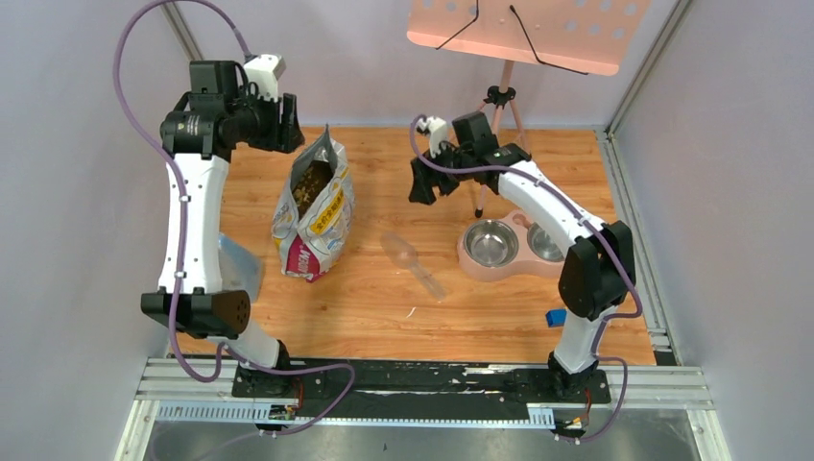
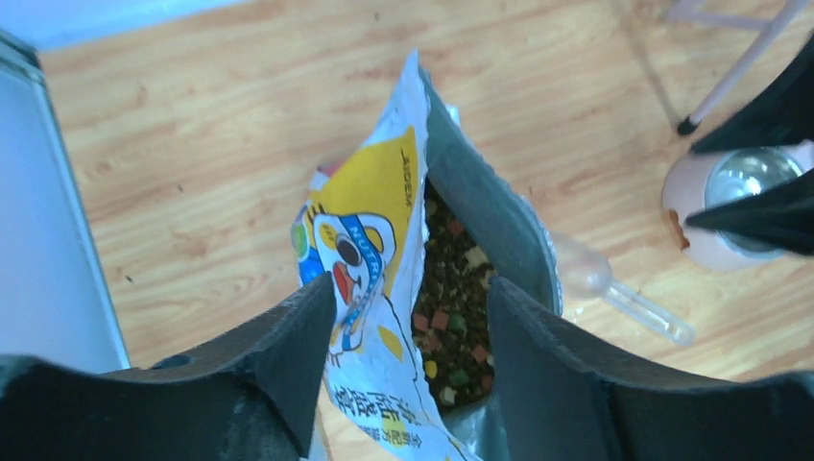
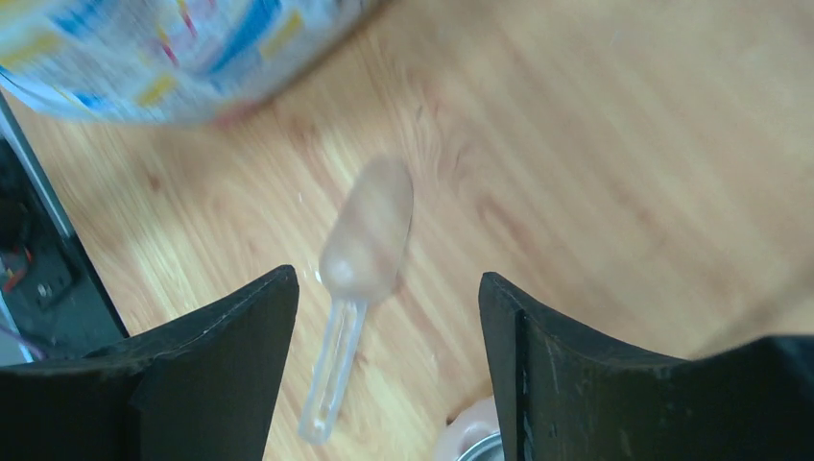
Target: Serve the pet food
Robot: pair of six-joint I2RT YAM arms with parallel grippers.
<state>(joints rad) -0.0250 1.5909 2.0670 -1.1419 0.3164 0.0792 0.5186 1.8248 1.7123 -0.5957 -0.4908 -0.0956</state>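
- Left gripper (image 2: 413, 305): jaws spread wide, holding nothing; the bag's (image 2: 370, 221) open top shows between its fingers.
- Right gripper (image 3: 389, 288): jaws wide apart, empty, hovering over the clear scoop (image 3: 365, 235) lying on the table (image 1: 384, 322).
- Kibble (image 2: 451, 288) sits inside the standing bag.
- Twin steel bowls (image 1: 490, 242) stand right of the scoop, near a tripod (image 1: 477, 197).
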